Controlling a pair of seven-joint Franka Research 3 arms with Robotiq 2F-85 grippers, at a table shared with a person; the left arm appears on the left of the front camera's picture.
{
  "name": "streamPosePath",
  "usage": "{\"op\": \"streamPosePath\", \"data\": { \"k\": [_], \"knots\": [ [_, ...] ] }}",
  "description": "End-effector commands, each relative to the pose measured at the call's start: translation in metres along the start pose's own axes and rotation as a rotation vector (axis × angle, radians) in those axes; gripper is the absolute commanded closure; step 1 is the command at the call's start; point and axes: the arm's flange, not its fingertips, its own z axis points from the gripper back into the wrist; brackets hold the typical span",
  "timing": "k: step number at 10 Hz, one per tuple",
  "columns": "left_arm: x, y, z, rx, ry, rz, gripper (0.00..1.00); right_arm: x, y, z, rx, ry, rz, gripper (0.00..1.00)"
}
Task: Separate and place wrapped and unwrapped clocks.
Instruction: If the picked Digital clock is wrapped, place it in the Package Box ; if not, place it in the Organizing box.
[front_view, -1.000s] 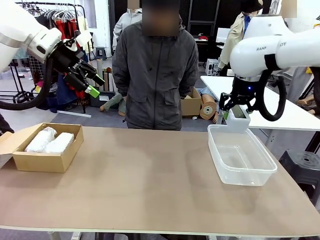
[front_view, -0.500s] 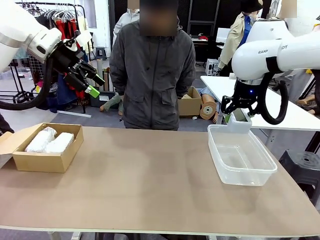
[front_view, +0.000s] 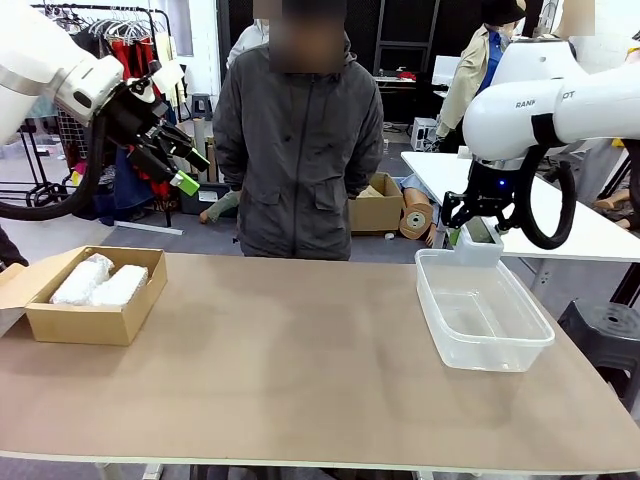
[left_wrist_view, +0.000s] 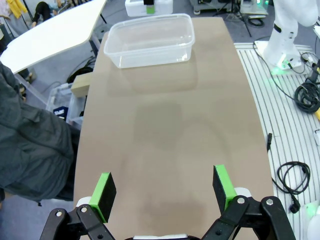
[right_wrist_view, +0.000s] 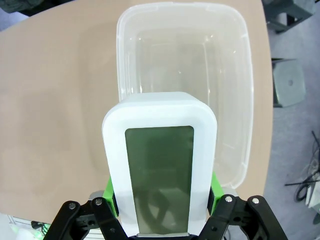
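Front view: the right gripper (front_view: 478, 238) pinches the bare white rounded-rectangular digital clock with grey-green screen (front_view: 477, 237), held just above the far end of the clear plastic tub (front_view: 484, 311), which holds nothing. Well below the raised, spread left gripper (front_view: 168, 148), the brown cardboard box (front_view: 95, 295) holds two lumpy translucent-wrapped bundles (front_view: 101, 283) side by side. The brown tabletop (front_view: 290, 360) lies bare between them; a person in a grey jacket (front_view: 300, 150) stands beyond.
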Motion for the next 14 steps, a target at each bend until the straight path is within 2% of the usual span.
{"op": "streamPosePath", "data": {
  "k": [1, 5, 10, 14],
  "knots": [
    [-0.001, -0.001, 0.001, -0.001, 0.013, -0.008, 0.0, 0.002, -0.001, 0.003, -0.007, -0.018, 0.006, 1.0],
    [-0.001, -0.001, 0.001, -0.001, 0.013, -0.008, 0.0, 0.014, -0.024, -0.031, 0.001, 0.048, -0.012, 1.0],
    [-0.001, -0.001, 0.001, -0.001, 0.013, -0.008, 0.0, 0.015, -0.053, -0.112, -0.044, 0.137, -0.067, 1.0],
    [-0.001, -0.001, 0.001, -0.001, 0.013, -0.008, 0.0, 0.018, -0.058, -0.157, -0.089, 0.081, -0.044, 1.0]
  ]
}}
